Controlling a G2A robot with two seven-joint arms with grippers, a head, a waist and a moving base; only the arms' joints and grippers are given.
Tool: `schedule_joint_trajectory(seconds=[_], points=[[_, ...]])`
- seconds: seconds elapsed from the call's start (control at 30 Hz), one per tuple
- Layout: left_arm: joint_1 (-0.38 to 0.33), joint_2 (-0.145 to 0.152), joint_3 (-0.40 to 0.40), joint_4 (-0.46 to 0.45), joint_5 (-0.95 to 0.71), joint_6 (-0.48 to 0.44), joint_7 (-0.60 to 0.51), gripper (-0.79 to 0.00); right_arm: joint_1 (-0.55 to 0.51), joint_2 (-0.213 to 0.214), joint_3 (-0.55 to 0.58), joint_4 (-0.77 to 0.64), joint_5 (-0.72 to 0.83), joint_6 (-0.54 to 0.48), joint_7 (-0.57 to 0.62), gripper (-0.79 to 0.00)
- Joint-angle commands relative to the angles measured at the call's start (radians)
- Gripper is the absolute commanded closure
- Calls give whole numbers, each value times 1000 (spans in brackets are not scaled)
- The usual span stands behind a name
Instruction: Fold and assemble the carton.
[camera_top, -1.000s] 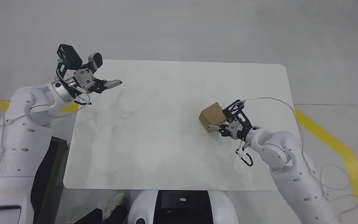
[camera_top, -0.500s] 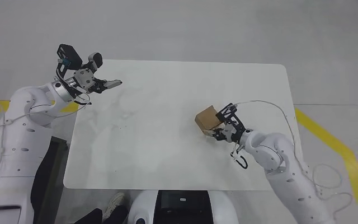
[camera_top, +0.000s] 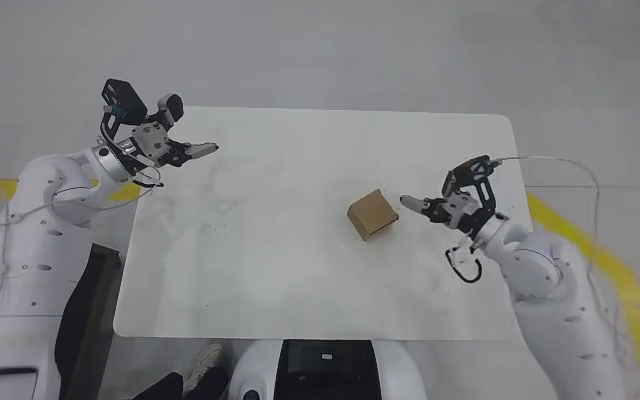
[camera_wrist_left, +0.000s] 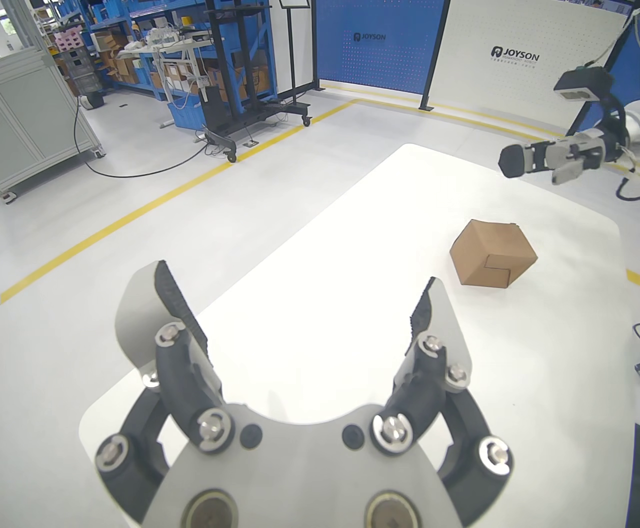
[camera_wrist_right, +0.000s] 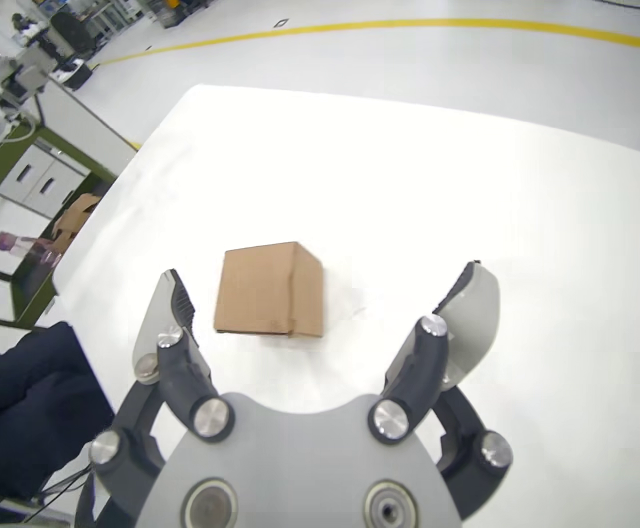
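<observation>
Reading from my right gripper (camera_wrist_right: 324, 282) outward: its jaws stand wide with nothing between them, and it hovers just right of the carton (camera_top: 372, 213), clear of it. I judge that gap useful, since it leaves room to come in for a press or a turn without knocking the box. My left gripper (camera_top: 205, 149) is spread wide too and is empty. It hangs over the far left corner of the tabletop (camera_top: 280, 270), well apart from the work, which leaves the middle free. The carton sits alone on the tabletop, right of centre, askew to the edges. Every face I can see is closed, one with a stepped seam where flaps meet, so I cannot tell whether anything is inside. It looks folded up to me.
</observation>
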Motion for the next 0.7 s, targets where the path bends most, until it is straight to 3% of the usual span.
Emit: schedule_joint_trajectory(seconds=[0.0, 0.2, 0.67], points=[[0, 0, 0, 0, 0, 0, 0, -785, 11, 0, 13, 34, -45, 21, -57, -785], [0, 0, 0, 0, 0, 0, 0, -785, 61, -2, 37, 142, -95, 50, -191, -785], [0, 0, 0, 0, 0, 0, 0, -785, 144, -1, 48, 244, -92, 23, -217, -784]])
